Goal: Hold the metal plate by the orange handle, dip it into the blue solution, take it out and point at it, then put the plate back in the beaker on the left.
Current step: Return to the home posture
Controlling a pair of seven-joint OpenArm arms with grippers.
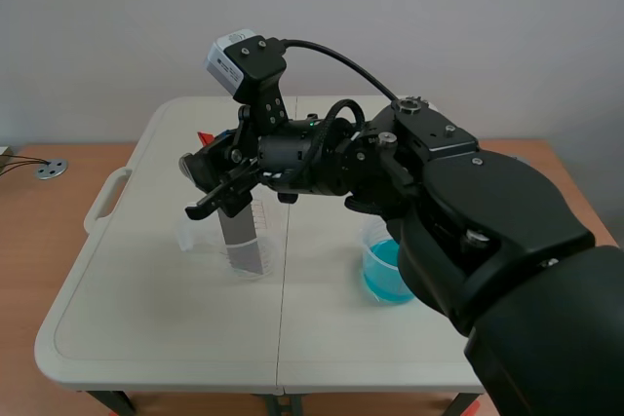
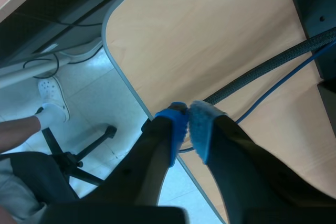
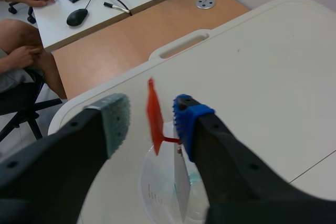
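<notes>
Looking across the scene view, we see the right pincer reached over the white table to the left beaker, where the metal plate stands upright just under its fingers and a sliver of the orange handle shows beside them. The beaker of blue solution sits well apart from the pincer, close under the arm's bulk. Past the left pincer, in its own wrist view, we find its blue pads pressed together on nothing, hanging over the edge of a wooden desk with floor and a chair base below; it has no part in the work here. From the right wrist view, the pincer's fingers stand partly apart, and the orange handle rises between them, near the blue pad and clear of the grey-green one, so nothing is gripped. The plate hangs below the handle inside the beaker. We judge the plate is either about to be picked up or has been set back; nothing shows which, since we cannot tell whether it is wet. If this is the start, every step is left.
</notes>
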